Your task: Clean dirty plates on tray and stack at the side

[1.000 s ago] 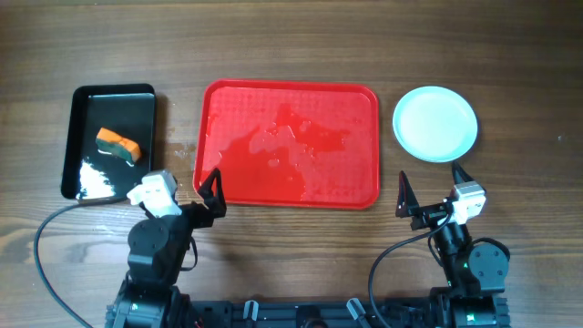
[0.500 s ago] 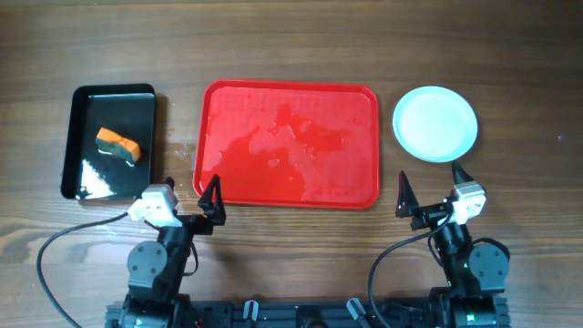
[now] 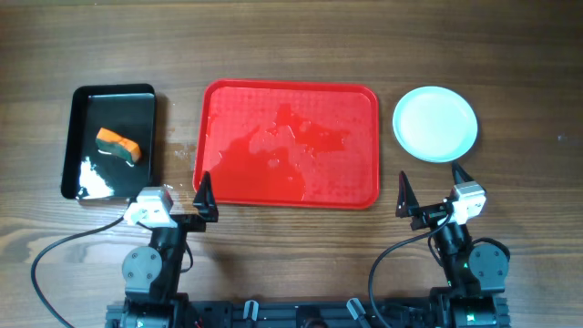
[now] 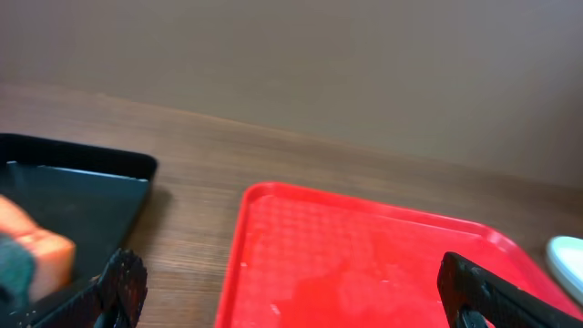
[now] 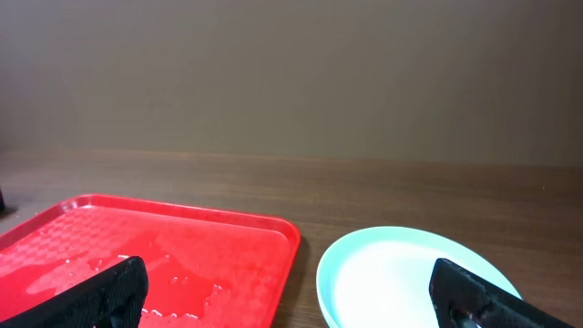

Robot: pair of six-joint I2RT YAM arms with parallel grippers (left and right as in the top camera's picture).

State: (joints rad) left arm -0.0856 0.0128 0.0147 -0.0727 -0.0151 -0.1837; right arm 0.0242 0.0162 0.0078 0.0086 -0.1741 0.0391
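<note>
Checking hazards with both grippers raised at the near edge of the table [image 3: 291, 36]: the left gripper [image 3: 187, 195] is empty, fingers spread wide, and hovers near the front-left corner of the red tray [image 3: 351, 173]. Any forward or sideways drift at this height would pass well above the rim of the tray. The right gripper [image 3: 433, 187] is likewise released and holds nothing, higher than the near rim of the plates [image 3: 435, 123]. A lift or level swing would pass well above that rim. A wet film [image 3: 282, 137] glistens on the tray floor, so anything set there would likely slide, and water could be dragged onto the wood. No plate is on the tray; the plates rest on the table just right of it, near its far-right corner, and look clean. Overhead shows a single pale disc, so the number stacked cannot be told. Being round they have no long axis; they lie flat, face up. The tray's long axis runs left to right, parallel to the near table edge. The black tray [image 3: 114, 88] with the orange sponge [image 3: 120, 144] sits to the left, apart from the red one.
</note>
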